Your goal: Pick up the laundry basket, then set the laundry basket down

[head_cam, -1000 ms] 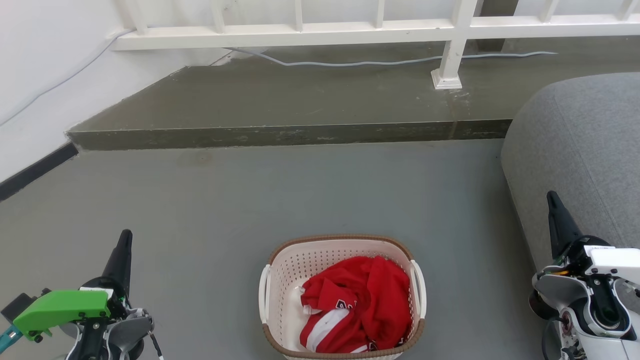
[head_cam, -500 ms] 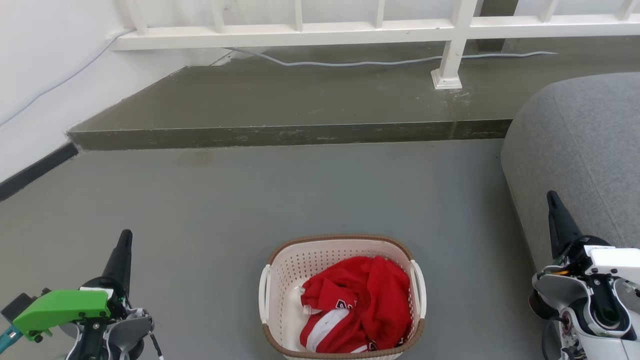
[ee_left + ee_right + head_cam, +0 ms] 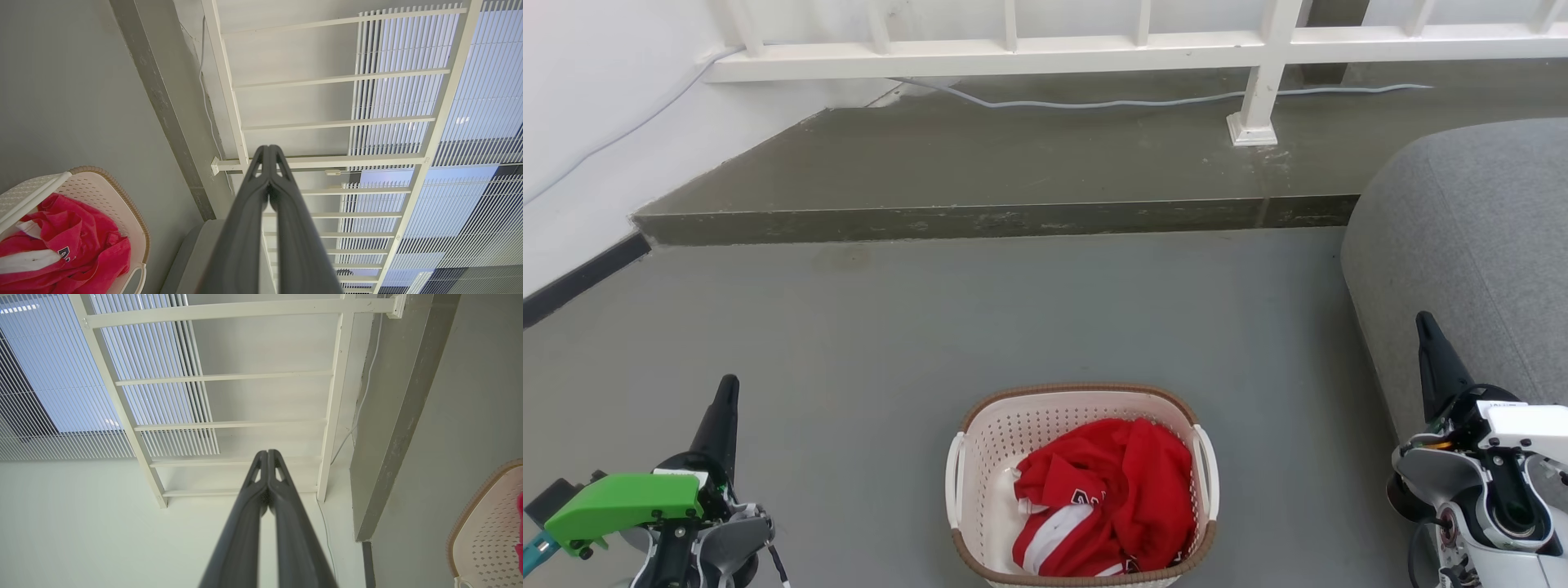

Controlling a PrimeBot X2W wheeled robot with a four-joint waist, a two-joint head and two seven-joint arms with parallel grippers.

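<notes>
The basket [image 3: 992,457] stands flat on the grey floor [image 3: 890,327], low in the head view, between my two arms and touching neither. My left jaws are pressed together tip to tip on nothing, well off to its left. My right jaws are closed the same way and bare, well off to its right, in front of the sofa [image 3: 1462,245]. This could be a basket waiting to be lifted or one already put back down.

I judge it light: thin perforated plastic with one crumpled red shirt [image 3: 1111,490] inside. The walls look stiff enough to keep their shape, though they would probably flex if carried by one side, and the smooth plastic may be slick. The white loop handles, left [image 3: 952,482] and right [image 3: 1210,482], are the natural holds, one per side, to keep it level. The shirt is heaped rightward, so that side may weigh slightly more.

The floor looks smooth and level. A raised step [image 3: 980,220] runs across ahead, with a white railing [image 3: 1013,53] and a cable [image 3: 1094,104] beyond.
</notes>
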